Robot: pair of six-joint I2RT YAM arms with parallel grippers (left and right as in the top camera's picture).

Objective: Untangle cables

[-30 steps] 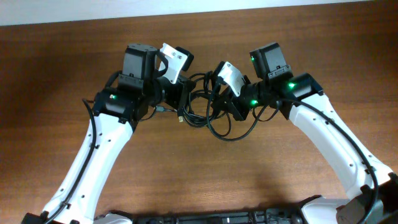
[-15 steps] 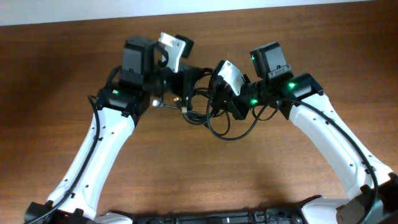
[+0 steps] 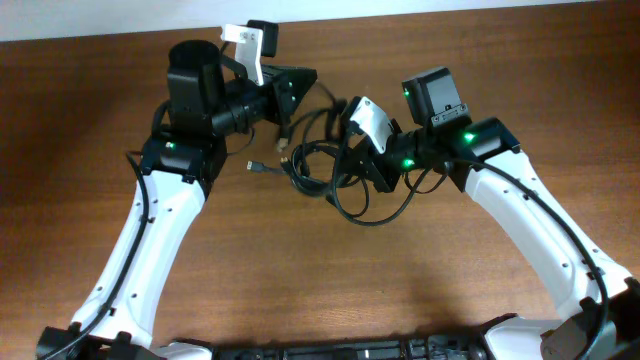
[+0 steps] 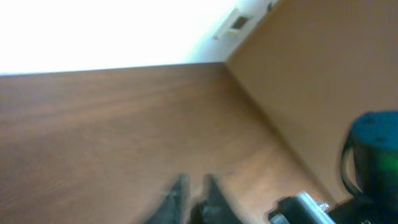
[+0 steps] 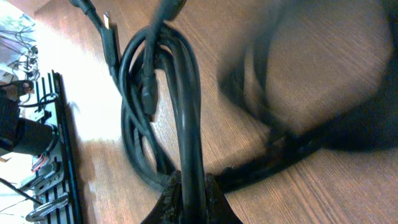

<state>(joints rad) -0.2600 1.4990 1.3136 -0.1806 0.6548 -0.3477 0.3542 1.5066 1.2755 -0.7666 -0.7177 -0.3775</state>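
Note:
The cables (image 3: 312, 172) are thin black cords knotted as one bundle hanging above the wooden table between my arms, with a loop (image 3: 362, 216) trailing toward the front. Two small plug ends (image 3: 256, 166) hang loose to the left of the bundle. My left gripper (image 3: 296, 88) is raised and tilted; a strand runs from its tips down to the bundle. In the blurred left wrist view its fingers (image 4: 194, 194) are nearly together with something dark between them. My right gripper (image 3: 346, 170) is shut on the bundle; in the right wrist view its fingers (image 5: 189, 186) pinch looped cable strands (image 5: 180, 93).
The white wall (image 3: 400, 6) runs along the table's far edge, close behind the left gripper. A black rack with wires (image 5: 53, 155) stands at the table's front edge. Part of the right arm (image 4: 373, 162) shows in the left wrist view.
My left arm has risen and swung back and to the left, drawing a strand out of the bundle. The plug ends now hang exposed. My right arm has stayed put.

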